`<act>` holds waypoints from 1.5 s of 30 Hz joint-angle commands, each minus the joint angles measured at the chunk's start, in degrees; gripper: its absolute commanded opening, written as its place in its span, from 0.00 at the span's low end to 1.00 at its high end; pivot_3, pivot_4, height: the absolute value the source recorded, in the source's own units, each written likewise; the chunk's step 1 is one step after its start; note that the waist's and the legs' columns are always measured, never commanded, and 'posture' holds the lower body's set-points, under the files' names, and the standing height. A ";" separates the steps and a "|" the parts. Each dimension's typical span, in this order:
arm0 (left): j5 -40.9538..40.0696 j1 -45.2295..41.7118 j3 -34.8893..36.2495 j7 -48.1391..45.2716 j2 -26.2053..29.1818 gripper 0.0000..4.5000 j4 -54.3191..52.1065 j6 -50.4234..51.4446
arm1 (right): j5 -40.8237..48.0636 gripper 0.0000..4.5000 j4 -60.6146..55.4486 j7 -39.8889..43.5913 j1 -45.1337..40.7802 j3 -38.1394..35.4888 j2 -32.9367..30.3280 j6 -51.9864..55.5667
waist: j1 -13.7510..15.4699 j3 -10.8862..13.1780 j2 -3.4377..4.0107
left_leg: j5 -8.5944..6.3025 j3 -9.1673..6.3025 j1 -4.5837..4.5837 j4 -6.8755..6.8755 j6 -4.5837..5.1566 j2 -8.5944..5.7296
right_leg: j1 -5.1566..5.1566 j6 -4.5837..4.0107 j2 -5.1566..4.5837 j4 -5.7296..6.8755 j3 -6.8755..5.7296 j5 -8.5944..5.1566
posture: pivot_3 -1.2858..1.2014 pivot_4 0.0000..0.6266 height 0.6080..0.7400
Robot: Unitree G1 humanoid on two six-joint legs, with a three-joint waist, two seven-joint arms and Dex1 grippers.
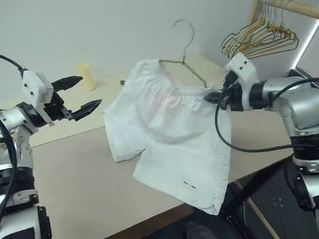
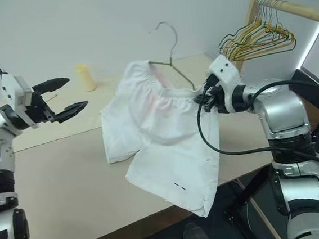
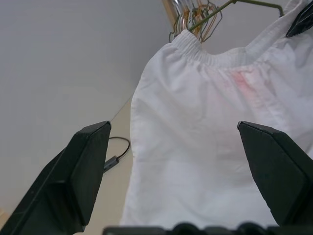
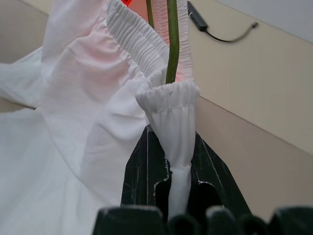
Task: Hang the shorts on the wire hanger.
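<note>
The white shorts (image 1: 169,135) hang in the air over the table, draped on the thin grey wire hanger (image 1: 184,55), whose hook rises above the waistband. A faint pink mark shows at the waistband and two dark dashes near the lower hem. My right gripper (image 1: 213,98) is shut on the waistband's right end, where the hanger wire (image 4: 171,44) passes through the gathered cloth (image 4: 168,105). My left gripper (image 1: 81,94) stands open to the left of the shorts, apart from them, with nothing between its fingers (image 3: 73,181).
A beige table (image 1: 75,184) lies below the shorts, its front edge near the lower hem. A pale yellow cup (image 1: 86,77) stands at the table's back. A wooden rail (image 1: 292,5) at the upper right carries a bunch of coloured hangers (image 1: 259,36). A dark cable (image 4: 220,34) lies on the table.
</note>
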 commanded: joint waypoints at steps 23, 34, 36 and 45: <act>-22.15 3.79 6.13 2.85 -10.96 1.00 -19.98 11.41 | -21.67 0.01 7.44 -55.58 -13.24 -18.80 13.04 21.51 | -8.92 -0.08 0.10 | 0.09 0.10 0.06 0.01 0.16 -0.17 | 0.17 0.17 -0.04 0.03 0.29 0.08 | 0.38 0.00 1.00; -22.39 6.73 6.92 5.37 -11.34 1.00 -23.03 11.66 | -17.06 0.01 25.67 -68.37 -26.99 -34.37 11.54 4.38 | -9.53 -0.08 0.11 | 0.14 0.13 0.12 -0.06 0.24 -0.29 | 0.29 0.25 -0.06 -0.05 0.39 0.10 | 0.39 0.00 1.00; -21.98 6.81 6.51 5.35 -11.33 1.00 -23.10 11.41 | -15.83 0.01 31.65 -70.23 -29.18 -36.16 9.85 1.35 | -9.51 -0.08 0.11 | 0.19 0.15 0.12 -0.13 0.33 -0.42 | 0.31 0.31 -0.13 -0.13 0.44 0.14 | 0.39 0.00 1.00; -21.88 7.11 6.63 5.19 -11.05 1.00 -23.57 11.53 | -9.77 0.01 53.03 -73.93 -34.35 -38.04 2.17 -5.85 | -9.47 -0.05 0.11 | 0.19 0.19 0.12 -0.30 0.37 -0.58 | 0.76 0.48 -0.18 -0.57 0.48 0.13 | 0.39 0.00 1.00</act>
